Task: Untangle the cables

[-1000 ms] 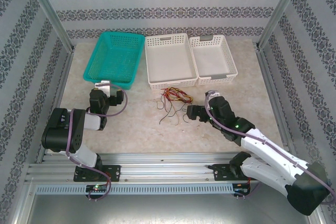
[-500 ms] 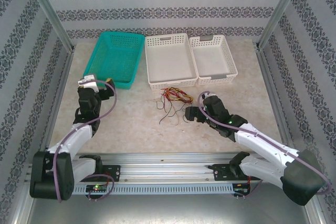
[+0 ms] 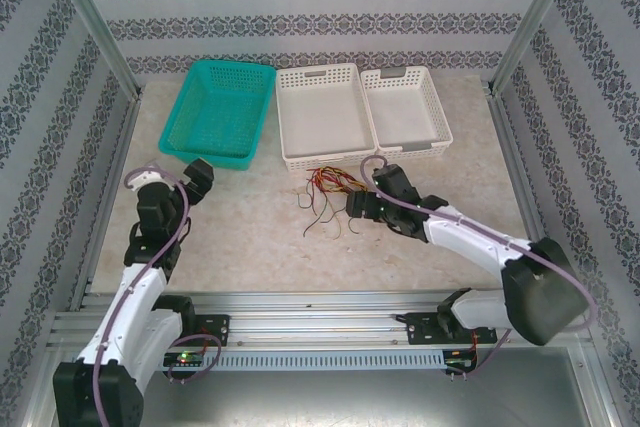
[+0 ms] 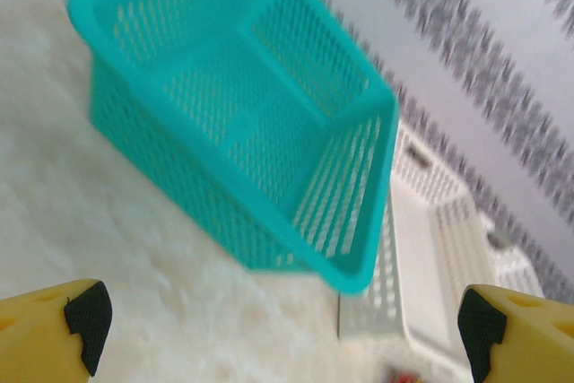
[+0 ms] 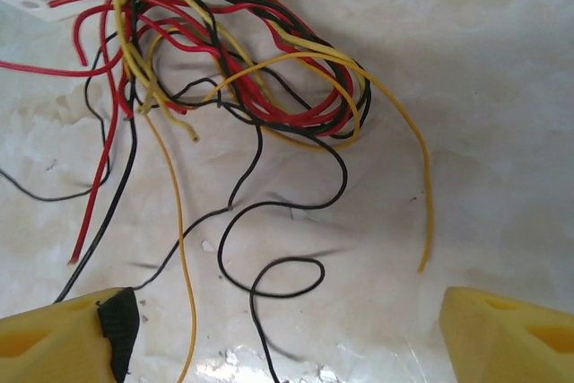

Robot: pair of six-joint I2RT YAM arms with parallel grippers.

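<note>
Red, yellow, black cables (image 5: pixel 309 121) tangled mid-table (image 3: pixel 260 237), just before middle white basket (image 3: pixel 325 117). Right gripper (image 5: pixel 287 329) spread wide, empty, just beside them. Left gripper (image 4: pixel 278 320) wide, empty, facing teal basket (image 4: pixel 251 132).

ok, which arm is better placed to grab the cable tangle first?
Right. The right gripper is open and sits just beside the cables, which lie straight ahead in its wrist view. The left gripper is open too, but off by the teal basket and facing it.

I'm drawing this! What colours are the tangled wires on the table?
The cables are red, yellow and black, clearest in the right wrist view.
</note>
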